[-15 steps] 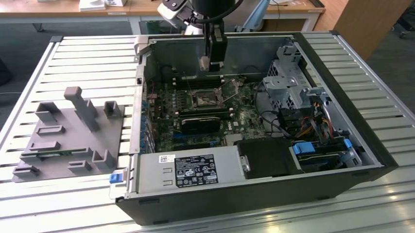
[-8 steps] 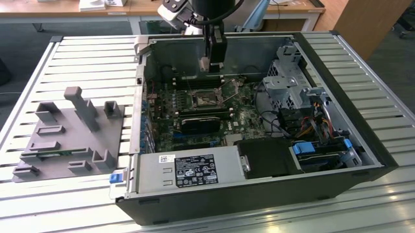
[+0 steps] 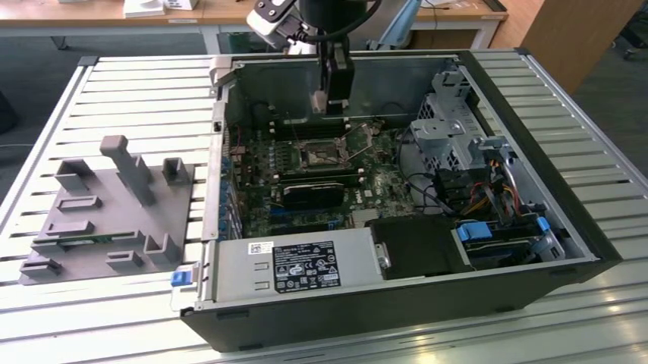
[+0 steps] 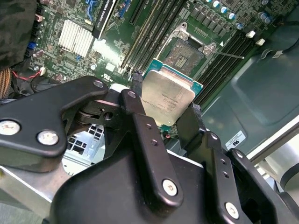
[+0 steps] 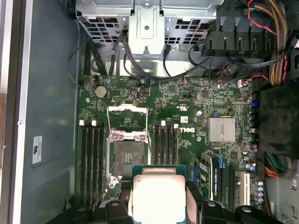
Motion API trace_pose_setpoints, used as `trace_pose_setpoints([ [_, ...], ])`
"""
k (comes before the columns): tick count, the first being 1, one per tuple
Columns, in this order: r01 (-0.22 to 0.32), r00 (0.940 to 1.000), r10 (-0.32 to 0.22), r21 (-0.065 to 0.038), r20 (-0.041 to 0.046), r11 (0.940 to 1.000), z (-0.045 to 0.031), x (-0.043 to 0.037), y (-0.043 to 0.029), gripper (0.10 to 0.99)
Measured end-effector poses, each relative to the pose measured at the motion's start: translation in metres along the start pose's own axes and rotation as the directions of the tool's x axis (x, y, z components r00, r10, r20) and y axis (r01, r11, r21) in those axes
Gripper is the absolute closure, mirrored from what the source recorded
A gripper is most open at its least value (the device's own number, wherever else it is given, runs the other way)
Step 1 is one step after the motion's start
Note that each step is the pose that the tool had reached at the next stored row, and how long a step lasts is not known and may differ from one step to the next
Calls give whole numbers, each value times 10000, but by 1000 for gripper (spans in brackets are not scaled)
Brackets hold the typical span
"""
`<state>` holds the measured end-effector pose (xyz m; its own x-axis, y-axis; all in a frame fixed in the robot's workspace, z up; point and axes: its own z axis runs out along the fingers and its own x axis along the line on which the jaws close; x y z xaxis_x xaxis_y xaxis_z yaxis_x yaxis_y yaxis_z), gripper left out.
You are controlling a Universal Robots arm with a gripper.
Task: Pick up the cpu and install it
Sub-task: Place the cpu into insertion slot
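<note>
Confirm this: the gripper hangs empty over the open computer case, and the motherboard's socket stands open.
Wrong on one count: the gripper is not empty. The second wrist view shows it shut on the cpu. The rest holds: it hangs over the open computer case, and the socket stands open.

This looks like a robotics lab in an office-like room. An open computer case (image 3: 405, 303) lies on a slatted metal tabletop (image 3: 142, 83), with a grey moulded fixture (image 3: 111, 212) beside the case. Wooden desks (image 3: 61, 11) and carpeted floor (image 3: 30, 57) lie beyond it.
</note>
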<state>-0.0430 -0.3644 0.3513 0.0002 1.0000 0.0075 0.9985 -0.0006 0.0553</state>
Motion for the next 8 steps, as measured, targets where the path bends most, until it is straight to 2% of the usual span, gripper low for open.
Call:
trace_pose_setpoints([
  [6,-1,10000,1,0,-12,10000,31,0,-2,545],
  [8,1,10000,-1,0,-13,10000,65,15,-4,545],
])
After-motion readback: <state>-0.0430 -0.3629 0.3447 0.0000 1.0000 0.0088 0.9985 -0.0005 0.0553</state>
